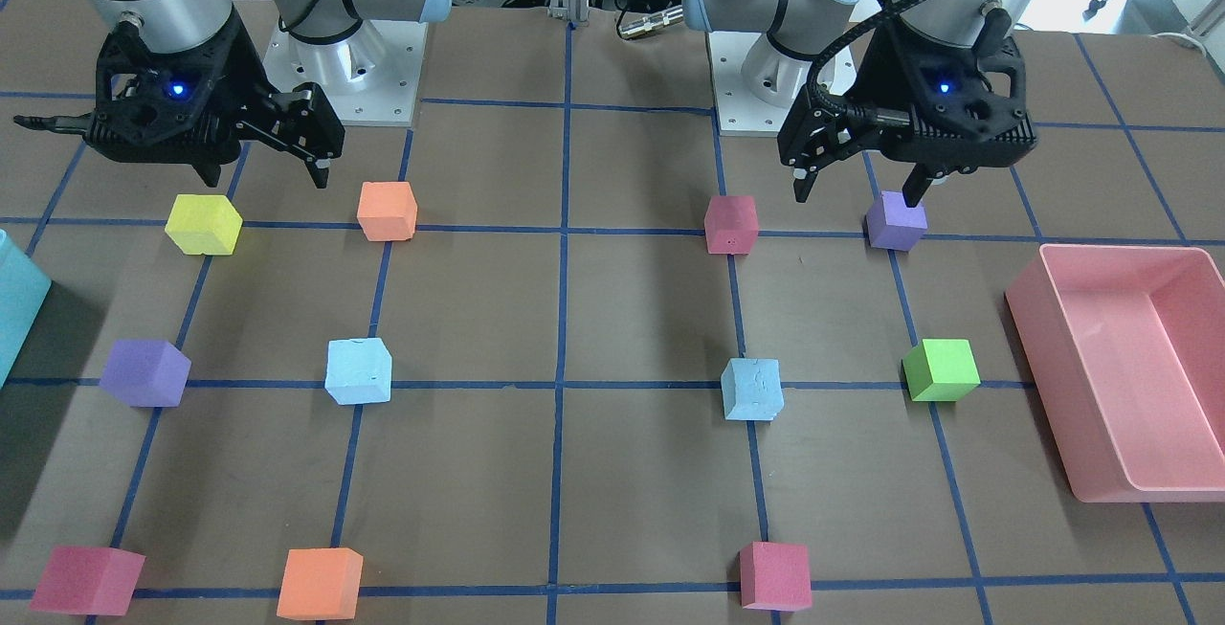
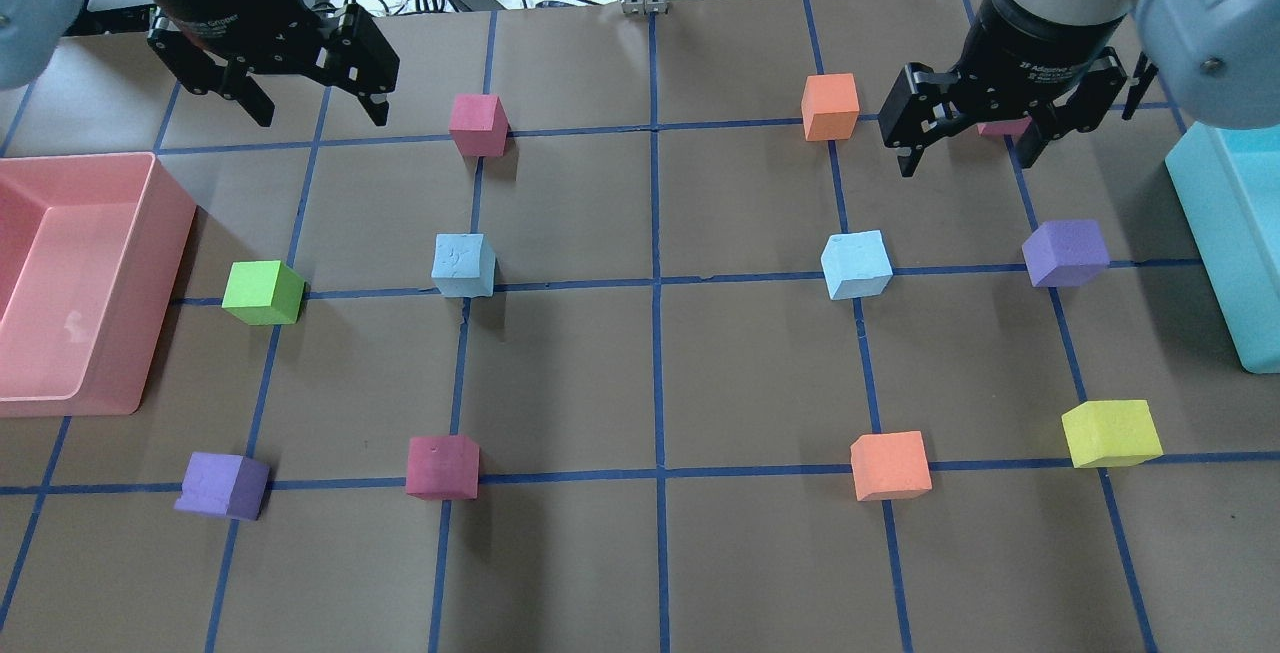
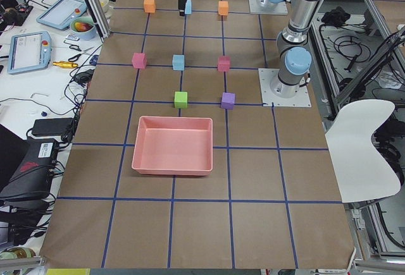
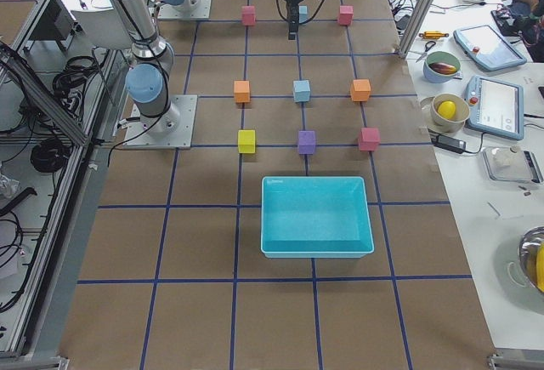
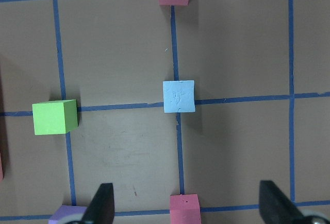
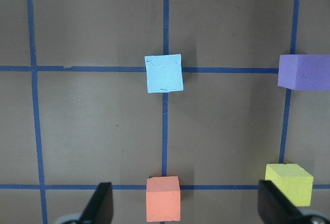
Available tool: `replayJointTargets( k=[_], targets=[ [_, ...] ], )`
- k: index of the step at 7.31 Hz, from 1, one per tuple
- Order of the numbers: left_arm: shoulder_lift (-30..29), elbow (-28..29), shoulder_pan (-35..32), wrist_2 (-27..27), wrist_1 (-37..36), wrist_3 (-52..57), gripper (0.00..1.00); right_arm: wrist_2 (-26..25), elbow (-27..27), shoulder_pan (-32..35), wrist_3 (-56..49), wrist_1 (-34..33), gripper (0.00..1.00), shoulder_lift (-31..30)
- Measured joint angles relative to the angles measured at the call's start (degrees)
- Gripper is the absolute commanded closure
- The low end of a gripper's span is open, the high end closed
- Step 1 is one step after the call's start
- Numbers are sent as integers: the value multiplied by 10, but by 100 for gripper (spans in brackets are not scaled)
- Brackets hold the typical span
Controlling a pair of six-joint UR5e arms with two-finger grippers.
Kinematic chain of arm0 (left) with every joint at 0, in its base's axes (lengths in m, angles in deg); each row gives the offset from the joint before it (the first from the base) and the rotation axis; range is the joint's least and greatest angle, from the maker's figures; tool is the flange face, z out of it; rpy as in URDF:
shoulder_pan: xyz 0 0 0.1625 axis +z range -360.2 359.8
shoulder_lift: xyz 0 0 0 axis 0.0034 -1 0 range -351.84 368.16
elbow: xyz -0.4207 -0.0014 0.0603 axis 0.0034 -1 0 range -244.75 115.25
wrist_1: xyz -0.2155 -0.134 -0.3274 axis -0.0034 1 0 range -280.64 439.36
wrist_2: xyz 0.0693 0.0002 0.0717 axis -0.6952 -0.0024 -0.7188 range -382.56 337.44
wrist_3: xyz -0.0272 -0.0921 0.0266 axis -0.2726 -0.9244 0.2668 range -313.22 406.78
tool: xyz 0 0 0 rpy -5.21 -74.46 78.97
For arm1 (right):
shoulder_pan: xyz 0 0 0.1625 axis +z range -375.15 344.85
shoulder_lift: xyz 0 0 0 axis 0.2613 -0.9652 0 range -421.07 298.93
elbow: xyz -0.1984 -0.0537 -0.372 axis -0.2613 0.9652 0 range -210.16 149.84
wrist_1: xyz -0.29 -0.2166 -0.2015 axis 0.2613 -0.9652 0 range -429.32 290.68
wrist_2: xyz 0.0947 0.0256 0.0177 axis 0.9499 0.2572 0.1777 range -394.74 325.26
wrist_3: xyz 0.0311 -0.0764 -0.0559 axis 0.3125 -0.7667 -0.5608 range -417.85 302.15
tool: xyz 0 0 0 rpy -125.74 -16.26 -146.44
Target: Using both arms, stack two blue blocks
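Two pale blue blocks sit apart on the brown mat, one on the left side (image 2: 464,265) (image 1: 751,389) and one on the right side (image 2: 856,264) (image 1: 359,370). My left gripper (image 2: 320,118) (image 1: 858,196) is open and empty and hangs above the mat, away from the left blue block. That block shows mid-frame in the left wrist view (image 5: 179,96). My right gripper (image 2: 968,158) (image 1: 266,175) is open and empty and hangs away from the right blue block. That block shows in the right wrist view (image 6: 164,73).
A pink bin (image 2: 165,233) stands at the left edge and a teal bin (image 2: 1230,233) at the right edge. Green (image 2: 263,292), purple (image 2: 1065,252), red (image 2: 478,124), orange (image 2: 830,106) and yellow (image 2: 1110,432) cubes sit on the blue grid crossings.
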Motion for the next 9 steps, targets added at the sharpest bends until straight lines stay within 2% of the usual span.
replayJointTargets(
  k=[7, 9],
  targets=[
    [-1, 0, 0, 0, 0, -1, 0, -4, -6, 1, 5, -1, 0, 4],
    [-1, 0, -1, 0, 0, -1, 0, -3, -10, 0, 1, -5, 0, 39]
  ],
)
